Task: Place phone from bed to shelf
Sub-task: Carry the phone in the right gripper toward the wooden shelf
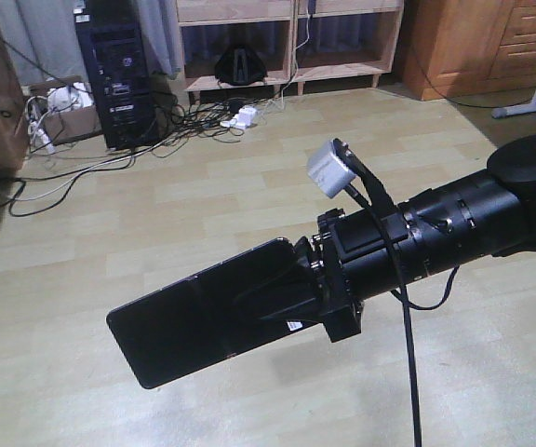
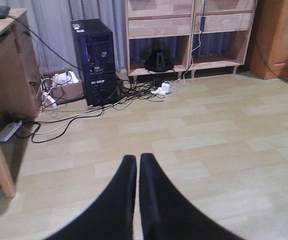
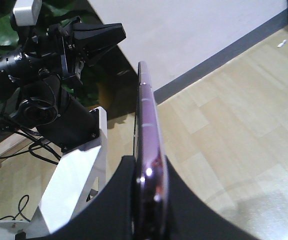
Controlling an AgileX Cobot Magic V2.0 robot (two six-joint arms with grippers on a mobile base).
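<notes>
- A cardboard box (image 2: 64, 91) sits on the floor (image 2: 209, 130) at the left. It holds white plugs and leads.
- Just beside the box, a black computer tower (image 2: 96, 60) stands upright.
- Right of the tower, the shelf (image 2: 160, 25) stands by the curtain at the back. Its lower left compartment holds a dark, triangular bag-like thing (image 2: 158, 61). A cable hangs down the front of the right-hand compartment.
- A white adapter (image 2: 163, 89) lies on the floor in front of the shelf, among tangled black cables.
- The left gripper (image 2: 137, 160) hangs over the bare floor. Its jaws are clenched tip to tip with nothing between them.
- The phone (image 1: 203, 317) is in the air above the floor, well apart from the shelf.
  - The right gripper (image 1: 277, 303) grasps it by one end, and the rest sticks out to the left.
  - A small white sticker (image 1: 294, 326) shows near the gripped end.
  - The right wrist view shows the phone edge on, its pinkish rim pinched between the two jaws.
- An orange-brown cabinet (image 1: 473, 47) stands at the far right, beside the shelf.
</notes>
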